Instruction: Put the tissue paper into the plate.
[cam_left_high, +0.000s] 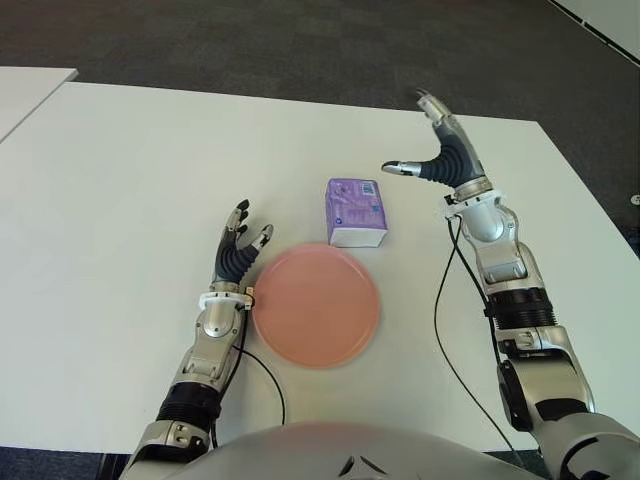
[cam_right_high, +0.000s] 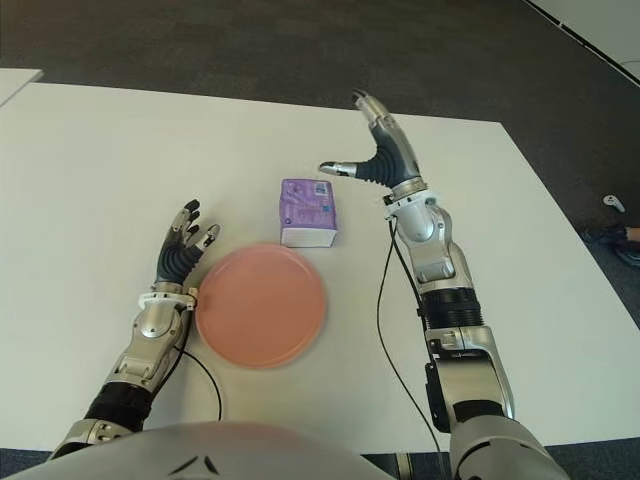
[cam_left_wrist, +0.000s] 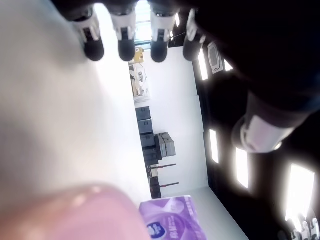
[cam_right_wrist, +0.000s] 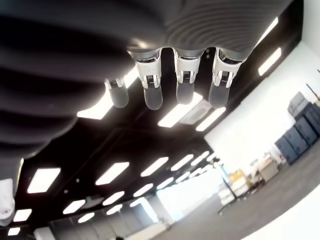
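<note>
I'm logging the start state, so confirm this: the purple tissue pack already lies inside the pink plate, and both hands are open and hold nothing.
One thing is wrong: the tissue pack is not in the pink plate. The left eye view shows it on the white table, just beyond the plate's far rim. The rest holds: the left hand and the right hand are open and hold nothing.

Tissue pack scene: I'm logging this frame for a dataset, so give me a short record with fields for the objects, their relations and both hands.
tissue: purple plastic-wrapped tissue pack, lying on the table, not held
plate: round pink plate, nothing in it
relation: tissue pack just beyond the plate's far rim, toward the robot's right
surface: white table
left hand: open, holds nothing, beside the plate's left edge
right hand: open, thumb spread, raised to the right of the tissue pack
task state: tissue not yet in plate
</note>
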